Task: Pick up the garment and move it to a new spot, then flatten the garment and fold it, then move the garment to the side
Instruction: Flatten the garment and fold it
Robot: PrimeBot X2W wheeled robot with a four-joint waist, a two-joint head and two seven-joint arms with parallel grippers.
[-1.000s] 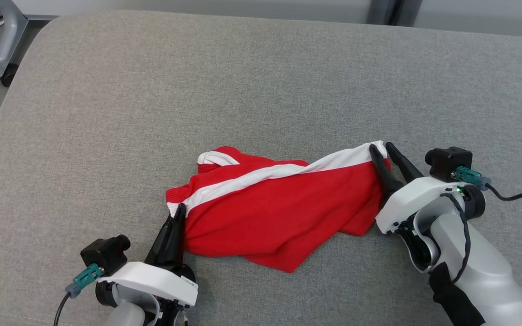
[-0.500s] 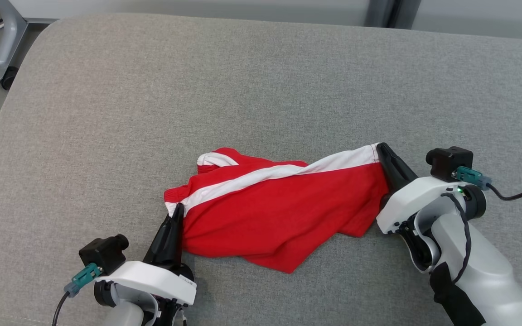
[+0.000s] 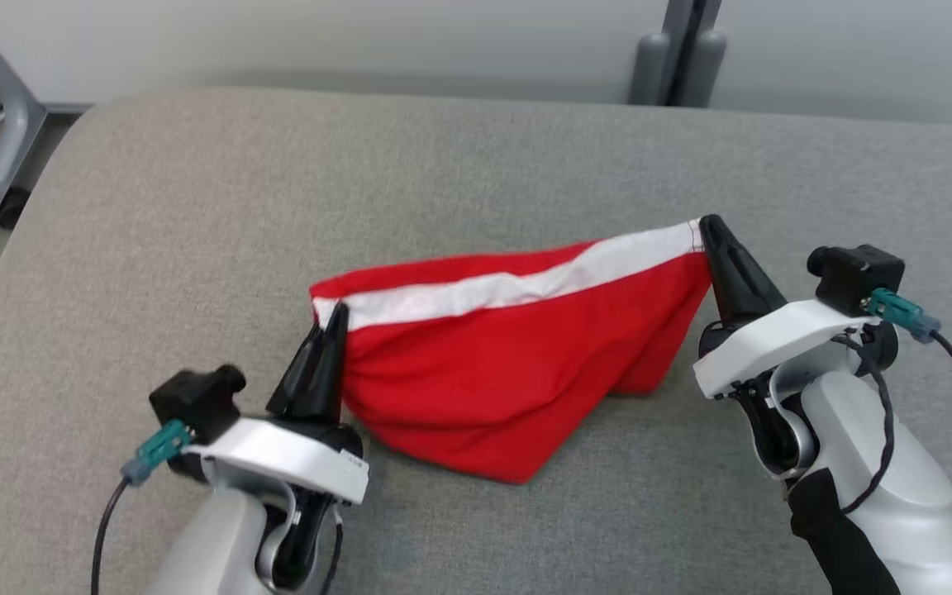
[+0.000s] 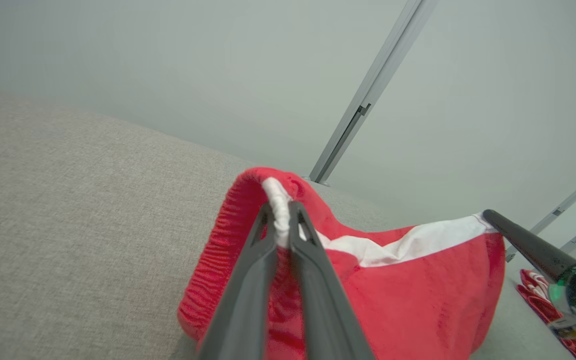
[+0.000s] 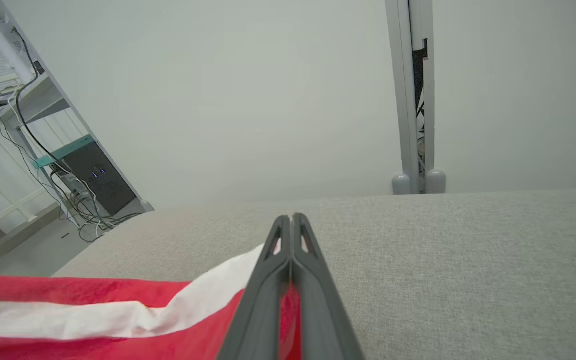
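The red garment (image 3: pixel 509 372) with a white band is hanging stretched just above the middle of the grey cushion (image 3: pixel 278 182), its lowest folds sagging onto the cushion. The left gripper (image 3: pixel 336 314) is pinching one band end in its jaws. The right gripper (image 3: pixel 706 225), nearer the cushion's right side, is clamping the other end.

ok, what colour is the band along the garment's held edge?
White band on the red fabric garment; head view shows it best.

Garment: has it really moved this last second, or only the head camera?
Yes. The garment sits nearer the far rim of the cushion, raised and pulled straight between left gripper and right gripper.
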